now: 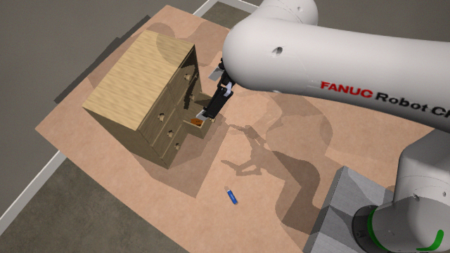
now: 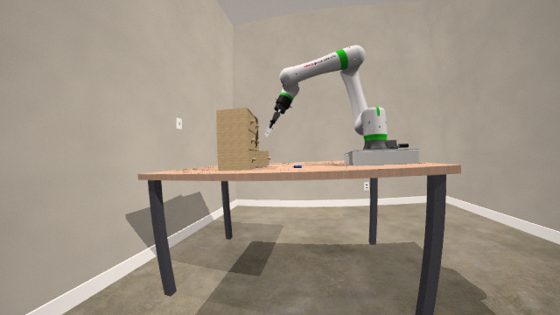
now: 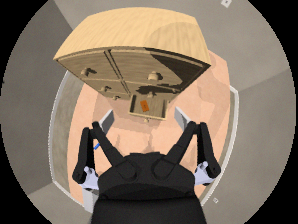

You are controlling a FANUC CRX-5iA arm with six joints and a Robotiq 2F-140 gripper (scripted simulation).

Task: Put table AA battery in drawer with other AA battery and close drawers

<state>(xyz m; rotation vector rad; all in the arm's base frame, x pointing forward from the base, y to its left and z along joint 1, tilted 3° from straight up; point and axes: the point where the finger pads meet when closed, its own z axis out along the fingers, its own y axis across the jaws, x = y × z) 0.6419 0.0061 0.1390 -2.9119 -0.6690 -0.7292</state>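
The small wooden chest (image 1: 140, 70) (image 2: 232, 140) (image 3: 130, 30) stands upright on the table. Its bottom drawer in the right-hand column of the wrist view (image 3: 157, 106) is pulled out, and this drawer also shows in the top and exterior views (image 1: 195, 131) (image 2: 262, 158). An orange block (image 1: 196, 121) (image 3: 144, 106) lies in it; I see no battery there. The other drawers look shut, their contents hidden. The blue AA battery (image 1: 232, 197) (image 2: 297, 166) (image 3: 97, 146) lies on the table, away from the chest. My gripper (image 1: 208, 94) (image 2: 268, 131) (image 3: 143, 113) is open and empty, above and in front of the open drawer.
The table (image 1: 116, 169) (image 2: 306, 174) carries the chest near one end and the grey robot base (image 1: 337, 197) (image 2: 381, 157) at the other. My arm (image 1: 299, 56) (image 2: 319, 61) reaches over the table between them. Several round knobs stick out of the chest's front.
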